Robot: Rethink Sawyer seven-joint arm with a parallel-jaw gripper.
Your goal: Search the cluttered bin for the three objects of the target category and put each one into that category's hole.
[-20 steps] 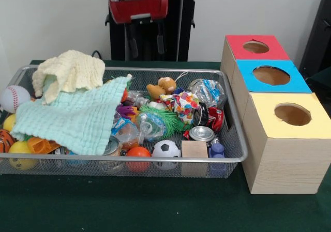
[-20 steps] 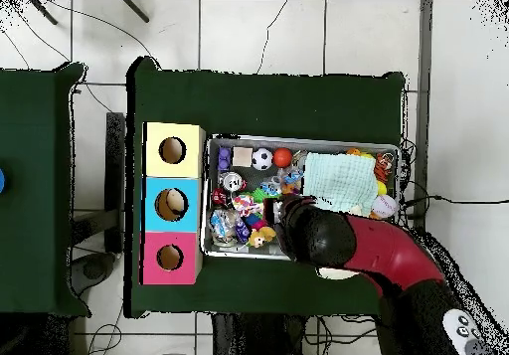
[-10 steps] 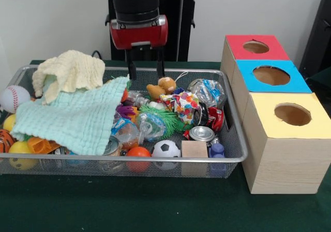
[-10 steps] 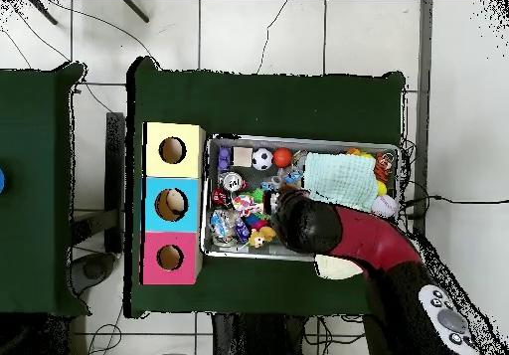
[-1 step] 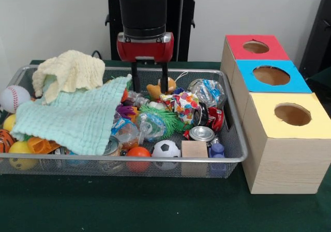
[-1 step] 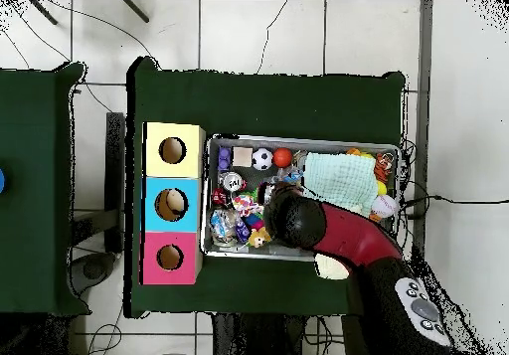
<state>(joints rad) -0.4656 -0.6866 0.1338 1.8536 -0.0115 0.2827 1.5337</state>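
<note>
A wire bin (image 5: 124,159) holds a heap of small things under my gripper (image 5: 150,89). The gripper is open and hangs low over the bin's far middle. One finger stands by the edge of a mint cloth (image 5: 77,116), and the other is at a tan plush toy (image 5: 156,91). Nothing is held. To the right stand three boxes with round holes: red (image 5: 257,47), blue (image 5: 271,76) and yellow (image 5: 292,114). In the overhead view the arm (image 6: 303,220) covers the gripper and the bin's middle (image 6: 303,139).
A pale yellow cloth (image 5: 70,72) lies at the bin's far left, near a baseball (image 5: 14,97). Along the front are an orange ball (image 5: 138,153), a soccer ball (image 5: 166,149), a wooden block (image 5: 194,149) and a silver can (image 5: 201,134). A crushed plastic bottle (image 5: 207,91) lies far right.
The gripper has come down from above the bin's far rim into the bin, toward the plush toy. It stays open.
</note>
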